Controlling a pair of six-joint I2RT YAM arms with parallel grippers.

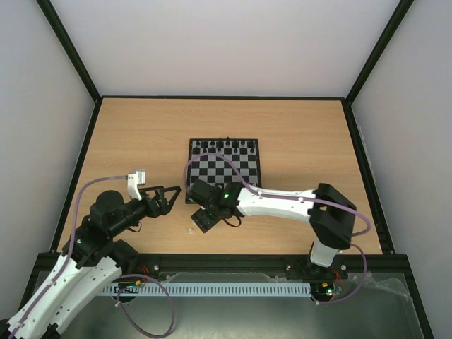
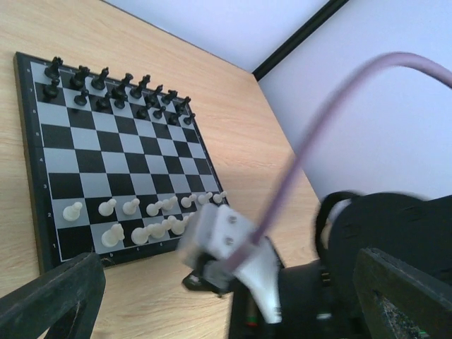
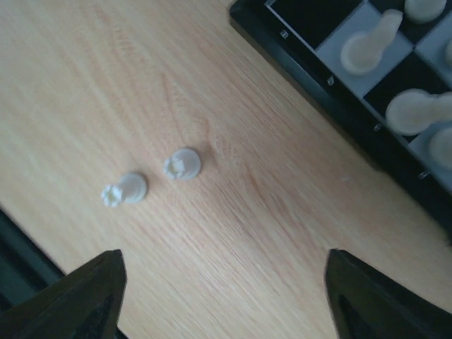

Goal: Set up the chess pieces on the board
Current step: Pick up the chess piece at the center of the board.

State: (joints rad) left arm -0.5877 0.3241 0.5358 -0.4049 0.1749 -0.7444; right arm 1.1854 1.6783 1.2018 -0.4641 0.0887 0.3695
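The board [image 1: 224, 166] lies mid-table, with black chessmen on its far rows. In the left wrist view white chess pieces [image 2: 131, 206] stand in its two near rows [image 2: 42, 176]. Two more white chess pieces are off the board on the wood, both upright [image 3: 182, 164]; the top view shows a pale speck [image 1: 191, 229] there. My right gripper [image 3: 226, 282] hovers open just above the table beside them, at the board's near left corner [image 1: 206, 217], with nothing between its fingers. My left gripper [image 1: 173, 194] is open and empty, left of the board.
The right arm's wrist [image 2: 233, 247] fills the space in front of my left gripper [image 2: 226, 282], blurred. A purple cable [image 2: 311, 141] arcs across that view. A black frame [image 1: 85, 162] rims the wooden table [image 1: 141, 134]; both arm bases sit at the near edge.
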